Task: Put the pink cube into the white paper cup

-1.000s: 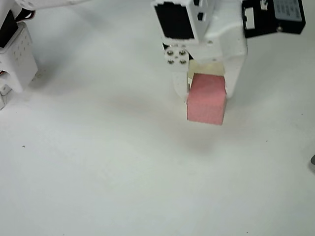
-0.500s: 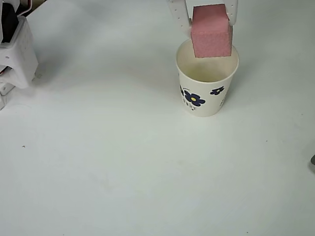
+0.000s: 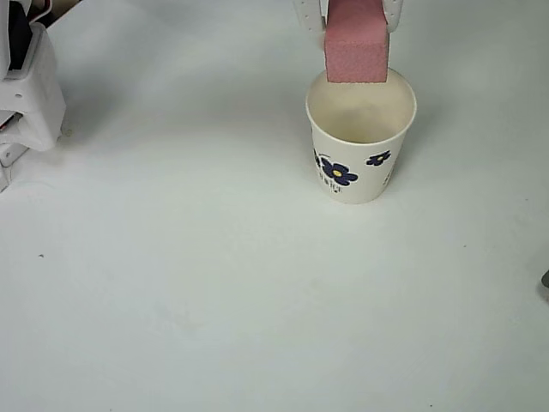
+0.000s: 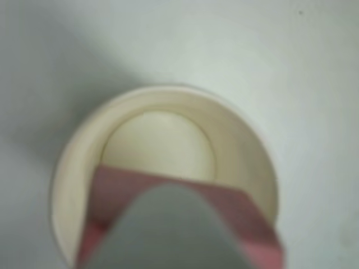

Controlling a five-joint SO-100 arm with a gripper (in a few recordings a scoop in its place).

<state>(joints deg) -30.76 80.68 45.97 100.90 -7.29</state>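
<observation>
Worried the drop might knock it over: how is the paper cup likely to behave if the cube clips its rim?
The paper cup looks thin, empty and light, so a nudge could shift it. It narrows toward its base, so probably tippy. The pink cube looks like soft foam, likely a gentle hit.

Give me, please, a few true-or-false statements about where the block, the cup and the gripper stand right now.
1. The pink block is held in the gripper. True.
2. The paper cup lies on its side. False: it stands upright.
3. The block already rests on the cup's bottom. False: in the wrist view the bottom is bare and the block hangs above the rim.
4. Dark blue flowers are printed on the cup. True.
</observation>
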